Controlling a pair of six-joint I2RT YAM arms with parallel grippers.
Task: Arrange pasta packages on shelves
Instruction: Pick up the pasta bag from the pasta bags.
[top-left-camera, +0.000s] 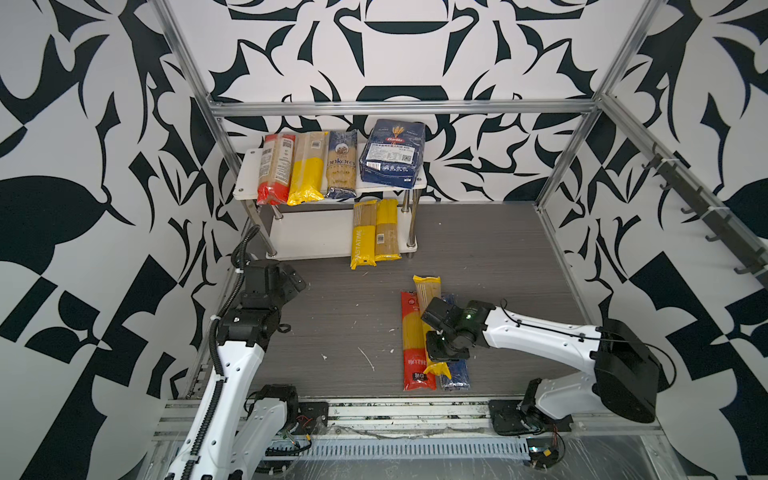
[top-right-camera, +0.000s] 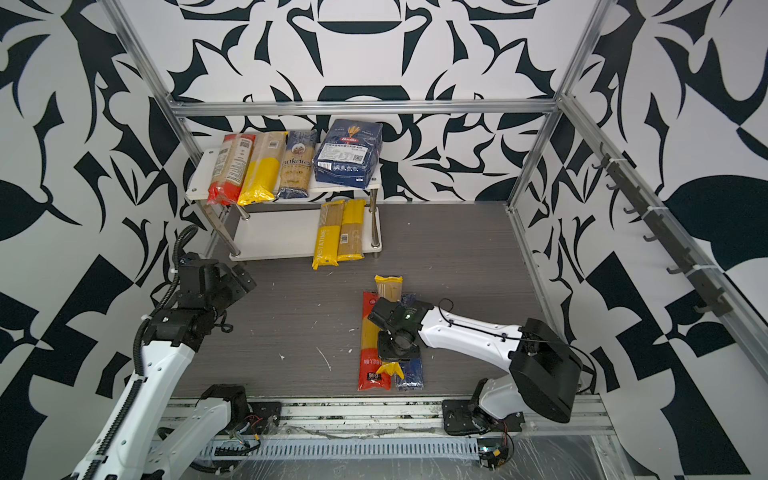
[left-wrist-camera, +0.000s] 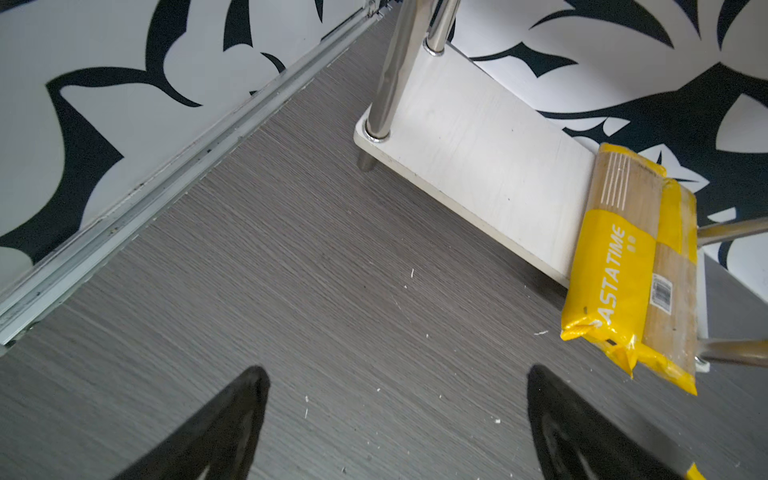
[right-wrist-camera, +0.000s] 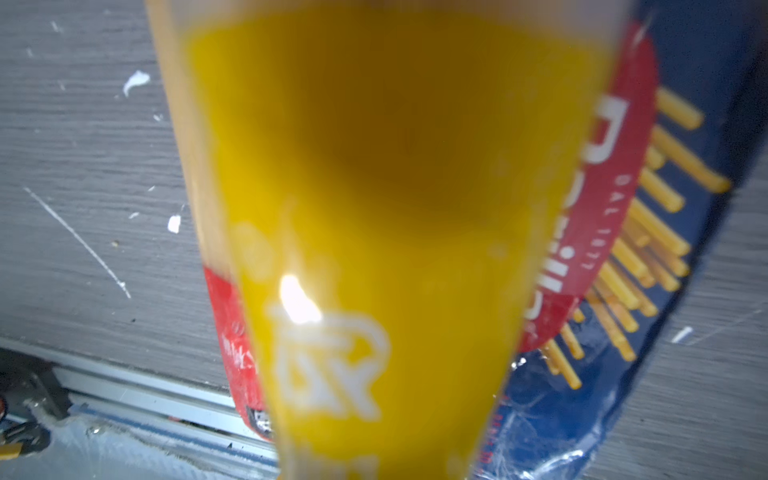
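While the left pincer (left-wrist-camera: 397, 372) hangs with its fingers (left-wrist-camera: 232, 419) wide apart over the bare surface (left-wrist-camera: 332, 270), near the front left corner of the shelves (left-wrist-camera: 478, 137), the right pincer (top-left-camera: 441, 338) is clamped on a yellow spaghetti pack (right-wrist-camera: 374, 199). That pack lies slantwise across a red pack (top-left-camera: 410, 332) and a dark-blue pack (top-left-camera: 457, 376), which rest side by side on the surface close to the front rail (top-left-camera: 415, 409). Whether it is lifted clear of them cannot be told.

In both top views, four packages lie in a row on the upper board (top-left-camera: 249, 166): a red-ended pack (top-left-camera: 272, 170), a yellow-ended pack (top-left-camera: 306, 170), a narrow dark-blue pack (top-left-camera: 341, 164) and the wide Barilla bag (top-right-camera: 349, 153). At the right end of the lower board (top-left-camera: 311, 237), the PASTATIME pack (left-wrist-camera: 611, 266) and a second yellow pack (left-wrist-camera: 673, 270) lie touching, their near ends overhanging the front edge.
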